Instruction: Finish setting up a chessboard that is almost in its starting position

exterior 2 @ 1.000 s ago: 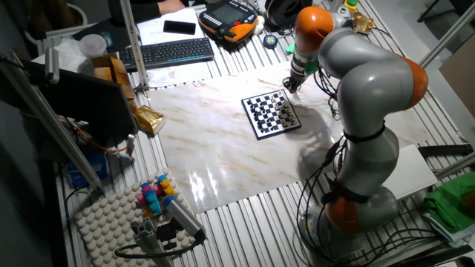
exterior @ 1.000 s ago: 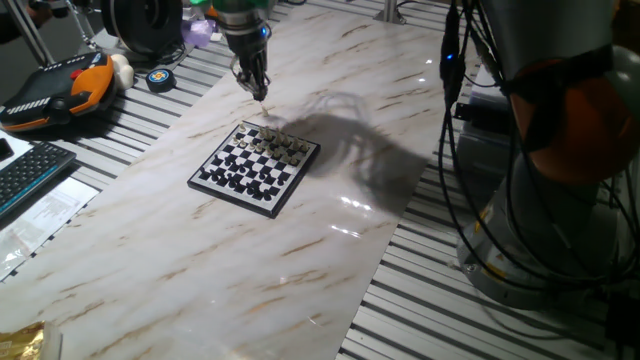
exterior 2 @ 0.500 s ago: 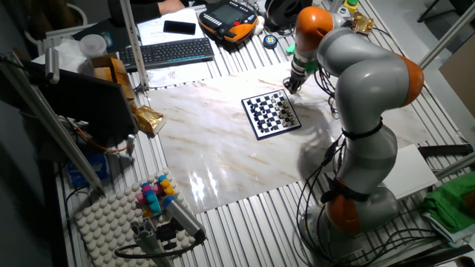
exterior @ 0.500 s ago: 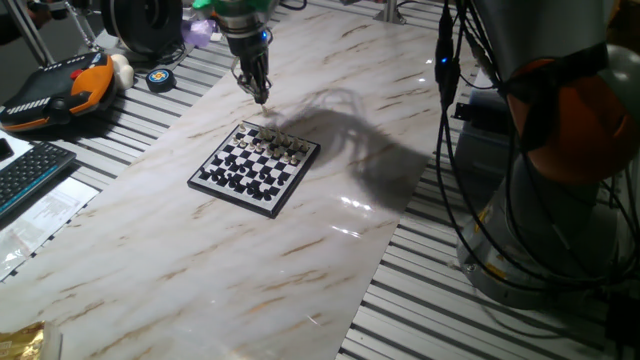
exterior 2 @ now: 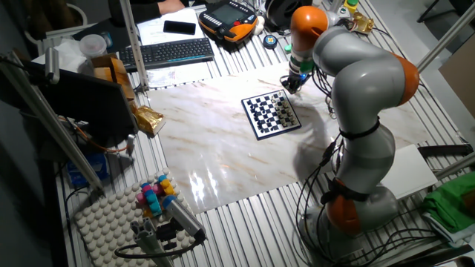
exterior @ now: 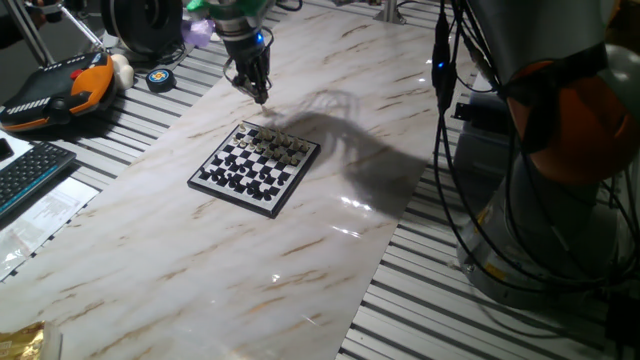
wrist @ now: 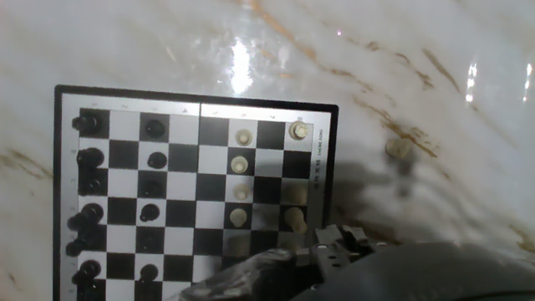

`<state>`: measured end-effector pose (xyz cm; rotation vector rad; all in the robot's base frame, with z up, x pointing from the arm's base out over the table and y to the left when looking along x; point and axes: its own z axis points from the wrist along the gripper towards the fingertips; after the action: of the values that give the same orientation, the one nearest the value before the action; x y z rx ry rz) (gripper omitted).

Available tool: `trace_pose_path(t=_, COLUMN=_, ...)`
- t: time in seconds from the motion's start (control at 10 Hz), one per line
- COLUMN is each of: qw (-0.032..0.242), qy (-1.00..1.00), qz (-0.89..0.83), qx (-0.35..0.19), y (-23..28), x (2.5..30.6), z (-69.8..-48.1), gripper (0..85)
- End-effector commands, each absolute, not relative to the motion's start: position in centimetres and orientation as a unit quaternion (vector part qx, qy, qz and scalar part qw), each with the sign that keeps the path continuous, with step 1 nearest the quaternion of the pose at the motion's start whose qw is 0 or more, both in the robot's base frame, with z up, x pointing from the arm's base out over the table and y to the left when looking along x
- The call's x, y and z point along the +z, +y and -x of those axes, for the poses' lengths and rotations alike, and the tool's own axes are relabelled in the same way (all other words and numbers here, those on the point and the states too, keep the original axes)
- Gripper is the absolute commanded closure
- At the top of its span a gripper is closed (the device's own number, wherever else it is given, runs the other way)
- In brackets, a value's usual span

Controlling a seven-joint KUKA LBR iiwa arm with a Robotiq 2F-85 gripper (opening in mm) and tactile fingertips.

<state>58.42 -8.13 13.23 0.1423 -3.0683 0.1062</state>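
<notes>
The chessboard (exterior: 255,168) lies on the marble sheet, also seen from the other side as chessboard (exterior 2: 270,113). In the hand view the chessboard (wrist: 192,196) shows dark pieces in its left columns and pale pieces in its right columns. One pale piece (wrist: 399,150) stands off the board on the marble, just right of the rim. My gripper (exterior: 259,95) hovers above the marble beyond the board's far corner, gripper (exterior 2: 291,84) beside the board's edge. Its fingers look pressed together, and nothing shows between them. Dark finger parts (wrist: 338,244) fill the bottom of the hand view.
A black keyboard (exterior 2: 167,52) and an orange-black pendant (exterior: 60,85) lie past the marble's edge. A small round disc (exterior: 160,79) sits on the slats. The robot base (exterior 2: 349,200) and cables stand beside the table. A gold bag (exterior 2: 148,119) and a pegboard with coloured blocks (exterior 2: 152,196) lie nearby.
The wrist has shifted slightly sideways above the board's far corner. The board and its pieces have not moved.
</notes>
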Motion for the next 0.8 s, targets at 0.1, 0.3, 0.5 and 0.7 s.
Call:
trace_pose_path(t=0.1, qw=0.036, qy=-0.998, qz=-0.036, qx=0.039, y=-8.6, x=12.8, z=-59.3, gripper=84.3)
trace_pose_path(t=0.3, qw=0.042, qy=-0.997, qz=-0.033, qx=0.047, y=-9.6, x=12.8, z=-60.0, gripper=72.3)
trace_pose_path(t=0.5, qw=0.037, qy=-0.997, qz=-0.026, qx=0.060, y=-10.3, x=12.3, z=-61.0, gripper=60.3)
trace_pose_path(t=0.7, qw=0.028, qy=-0.998, qz=-0.028, qx=0.057, y=-11.1, x=11.3, z=-62.1, gripper=54.3)
